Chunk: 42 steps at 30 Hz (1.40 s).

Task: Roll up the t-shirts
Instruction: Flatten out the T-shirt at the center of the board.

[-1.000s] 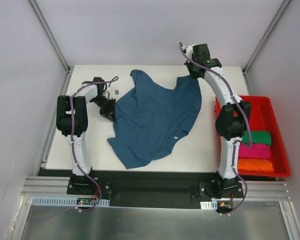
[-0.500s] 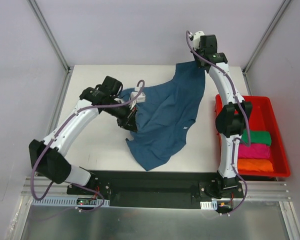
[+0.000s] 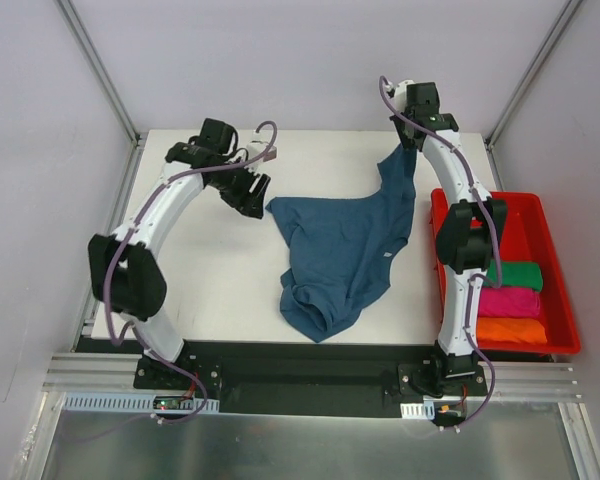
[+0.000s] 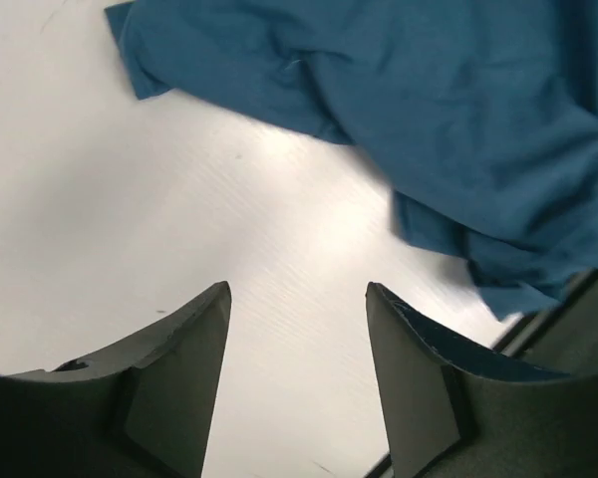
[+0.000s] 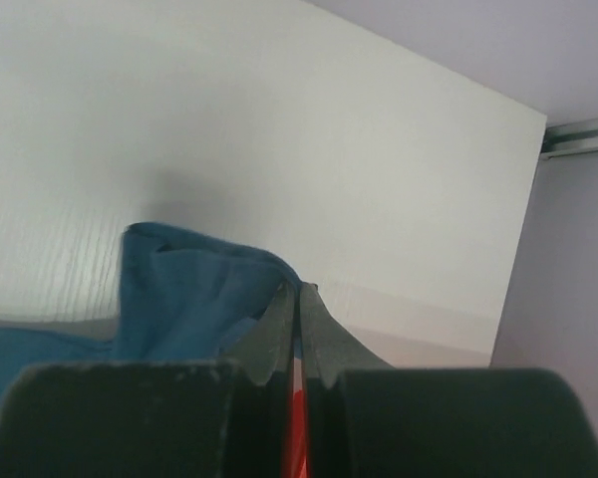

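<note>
Teal-blue t-shirt (image 3: 345,250) lies crumpled on the white surface (image 3: 200,290), right of centre in the overhead view, with its small white neck label (image 3: 388,254) showing near its right edge. Its lower end is bunched into loose folds close to the near edge of the surface, and its upper right part is drawn up into a narrow strip that rises to the right end effector (image 3: 410,148) at the upper right of the frame. In the right wrist view that end effector (image 5: 299,299) has its fingers pressed together, with a pinch of the blue cloth caught at their tips and more of it hanging to the left of them. The left end effector (image 3: 252,190) sits in the upper left part of the overhead view, just beside the shirt's left corner but apart from it. In the left wrist view it (image 4: 297,294) stands with its jaws spread, holding nothing, with only bare surface between them and the blue cloth across the upper right of that frame. At the right edge of the overhead view a red tray (image 3: 540,205) holds three rolled shirts in a row: a green t-shirt (image 3: 515,275) farthest from the arm bases, a magenta t-shirt (image 3: 510,300) in the middle and an orange t-shirt (image 3: 510,330) nearest
</note>
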{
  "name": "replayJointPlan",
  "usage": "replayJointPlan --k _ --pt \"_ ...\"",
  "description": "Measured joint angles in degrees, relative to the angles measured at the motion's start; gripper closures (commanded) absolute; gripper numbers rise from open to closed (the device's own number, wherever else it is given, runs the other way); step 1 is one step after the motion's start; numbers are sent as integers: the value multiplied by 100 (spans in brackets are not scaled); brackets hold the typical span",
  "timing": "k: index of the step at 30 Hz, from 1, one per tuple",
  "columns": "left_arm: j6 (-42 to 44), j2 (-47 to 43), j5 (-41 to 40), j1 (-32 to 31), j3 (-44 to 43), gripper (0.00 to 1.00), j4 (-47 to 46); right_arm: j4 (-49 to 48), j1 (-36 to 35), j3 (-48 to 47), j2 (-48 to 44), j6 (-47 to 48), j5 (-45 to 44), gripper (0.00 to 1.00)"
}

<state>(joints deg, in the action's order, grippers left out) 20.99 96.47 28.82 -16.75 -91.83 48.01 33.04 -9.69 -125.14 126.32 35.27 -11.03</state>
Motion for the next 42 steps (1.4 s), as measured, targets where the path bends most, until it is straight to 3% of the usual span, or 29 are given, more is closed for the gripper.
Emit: replayJointPlan --k 7,14,24,26,27,30,38,42 --pt "229 1611 -492 33 -155 44 -588 118 -59 431 -153 57 44 99" --pt "221 2710 -533 31 -1019 46 -992 133 -129 699 -542 164 44 99" --pt "192 3519 -837 35 -1790 71 -1270 149 -133 881 -636 190 28 99" --pt "179 3630 -850 37 -1869 76 -1266 144 -133 881 -636 190 28 99" --pt "186 3652 -852 37 -1891 85 -1263 144 -133 881 -636 190 28 99" --pt "223 3665 -833 37 -1904 99 -1222 149 -149 881 -636 190 28 99" --pt "271 3333 -225 376 -2022 100 -776 203 -164 363 -535 192 46 99" --pt "385 2603 -109 811 -2970 100 -201 133 -170 -304 -529 236 142 99"
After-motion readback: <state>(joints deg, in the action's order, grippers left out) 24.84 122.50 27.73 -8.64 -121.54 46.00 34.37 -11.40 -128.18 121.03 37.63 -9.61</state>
